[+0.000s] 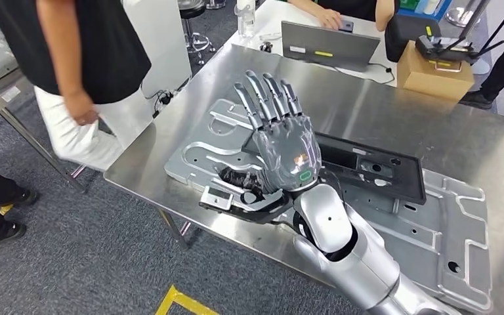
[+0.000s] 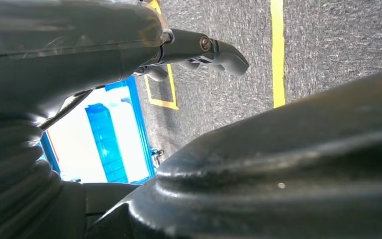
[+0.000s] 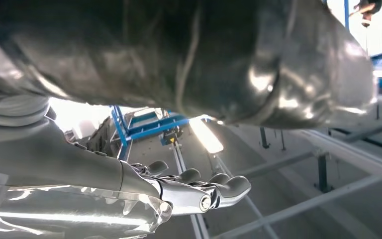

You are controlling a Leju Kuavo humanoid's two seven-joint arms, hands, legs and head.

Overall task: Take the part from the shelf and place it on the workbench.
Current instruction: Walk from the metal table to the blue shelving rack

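The right hand hovers over the surface with fingers spread straight, holding nothing. The black part lies flat on a grey metal plate near the surface's front edge, under the hand's wrist.

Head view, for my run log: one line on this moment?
right hand: open, above black part | black part: on workbench | left hand: holds nothing

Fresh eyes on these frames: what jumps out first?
The right hand, raised mid-frame in the head view with fingers spread and holding nothing, above the workbench. Just beneath it a black frame part lies on a large grey stamped metal panel at the bench's near side. A person stands at the bench's left end, and a grey laptop sits on the white table beyond.
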